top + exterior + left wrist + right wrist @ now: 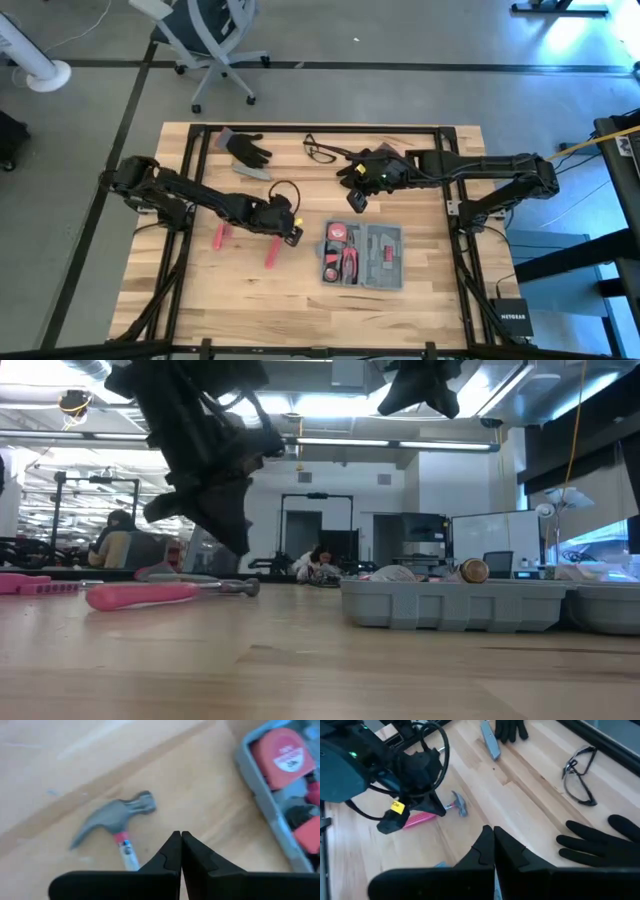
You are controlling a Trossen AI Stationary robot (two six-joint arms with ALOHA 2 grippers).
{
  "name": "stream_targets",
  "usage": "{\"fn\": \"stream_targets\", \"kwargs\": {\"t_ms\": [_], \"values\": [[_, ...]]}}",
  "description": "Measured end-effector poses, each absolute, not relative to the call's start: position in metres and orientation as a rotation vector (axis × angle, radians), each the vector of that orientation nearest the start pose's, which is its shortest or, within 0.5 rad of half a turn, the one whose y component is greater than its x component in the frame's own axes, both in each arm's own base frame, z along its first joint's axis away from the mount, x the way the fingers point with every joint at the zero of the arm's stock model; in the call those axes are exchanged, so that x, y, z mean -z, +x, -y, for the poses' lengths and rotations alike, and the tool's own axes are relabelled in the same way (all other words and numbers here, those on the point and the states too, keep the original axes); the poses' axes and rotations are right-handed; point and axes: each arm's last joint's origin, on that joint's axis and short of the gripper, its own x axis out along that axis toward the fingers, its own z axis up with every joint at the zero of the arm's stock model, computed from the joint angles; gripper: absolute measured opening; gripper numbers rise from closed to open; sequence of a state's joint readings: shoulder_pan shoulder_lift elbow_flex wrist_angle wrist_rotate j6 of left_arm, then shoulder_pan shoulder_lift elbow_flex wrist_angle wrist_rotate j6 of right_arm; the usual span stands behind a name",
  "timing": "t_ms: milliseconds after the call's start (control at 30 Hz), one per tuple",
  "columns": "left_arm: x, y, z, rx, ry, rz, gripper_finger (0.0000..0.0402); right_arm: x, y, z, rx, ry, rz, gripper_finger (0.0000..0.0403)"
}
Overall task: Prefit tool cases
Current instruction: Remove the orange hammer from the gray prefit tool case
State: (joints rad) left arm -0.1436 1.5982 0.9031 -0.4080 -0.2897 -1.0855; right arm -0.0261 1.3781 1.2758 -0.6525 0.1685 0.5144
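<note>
The flat grey-blue plastic tool case [363,255] lies open at lower centre of the high view, slots up for filling, while the left gripper [293,232], fingers pressed together and empty, hovers beside the pink-handled steel hammer [114,820], and the right gripper [356,199], likewise closed, waits above.

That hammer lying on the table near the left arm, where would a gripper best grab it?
Probably by the pink handle, from straight above. The hammer lies flat on the table, so its slim handle fits between two fingers better than the bulky grey head. The left gripper, shut, hangs just over it.
</note>
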Motion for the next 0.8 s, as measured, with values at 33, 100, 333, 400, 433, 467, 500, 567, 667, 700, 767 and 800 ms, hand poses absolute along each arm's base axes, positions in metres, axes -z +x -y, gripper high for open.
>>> {"fn": "stream_targets", "kwargs": {"t_ms": [33, 100, 333, 400, 433, 467, 500, 567, 667, 700, 767, 800], "values": [[-0.172, 0.294, 0.032, -0.688, -0.732, -0.886, 0.0000, -0.331, 0.289, 0.013, 0.378, 0.432, -0.686, 0.0000], [-0.172, 0.293, 0.031, -0.681, -0.730, -0.910, 0.0000, -0.331, 0.289, 0.013, 0.379, 0.429, -0.686, 0.0000], [-0.161, 0.293, 0.033, -0.697, -0.706, -0.964, 0.0000, -0.332, 0.289, 0.013, 0.377, 0.429, -0.682, 0.0000], [-0.156, 0.295, 0.034, -0.692, -0.695, -0.984, 0.0000, -0.332, 0.289, 0.013, 0.377, 0.429, -0.682, 0.0000], [-0.153, 0.295, 0.034, -0.686, -0.694, -1.005, 0.0000, -0.332, 0.290, 0.013, 0.377, 0.429, -0.681, 0.0000], [-0.150, 0.295, 0.034, -0.680, -0.690, -1.022, 0.0000, -0.332, 0.290, 0.013, 0.377, 0.429, -0.680, 0.0000], [-0.147, 0.296, 0.035, -0.672, -0.683, -1.031, 0.0000, -0.332, 0.290, 0.013, 0.378, 0.429, -0.680, 0.0000], [-0.145, 0.297, 0.035, -0.659, -0.673, -1.042, 0.0000, -0.332, 0.290, 0.013, 0.377, 0.429, -0.680, 0.0000], [-0.143, 0.296, 0.034, -0.692, -0.675, -1.054, 0.0000, -0.332, 0.290, 0.013, 0.377, 0.429, -0.679, 0.0000], [-0.142, 0.294, 0.033, -0.713, -0.670, -1.061, 0.0000, -0.332, 0.290, 0.013, 0.378, 0.430, -0.679, 0.0000], [-0.142, 0.291, 0.031, -0.738, -0.657, -1.080, 0.0000, -0.332, 0.290, 0.013, 0.379, 0.434, -0.678, 0.0000], [-0.141, 0.290, 0.031, -0.743, -0.649, -1.092, 0.0000, -0.332, 0.290, 0.013, 0.378, 0.434, -0.678, 0.0000]]}}
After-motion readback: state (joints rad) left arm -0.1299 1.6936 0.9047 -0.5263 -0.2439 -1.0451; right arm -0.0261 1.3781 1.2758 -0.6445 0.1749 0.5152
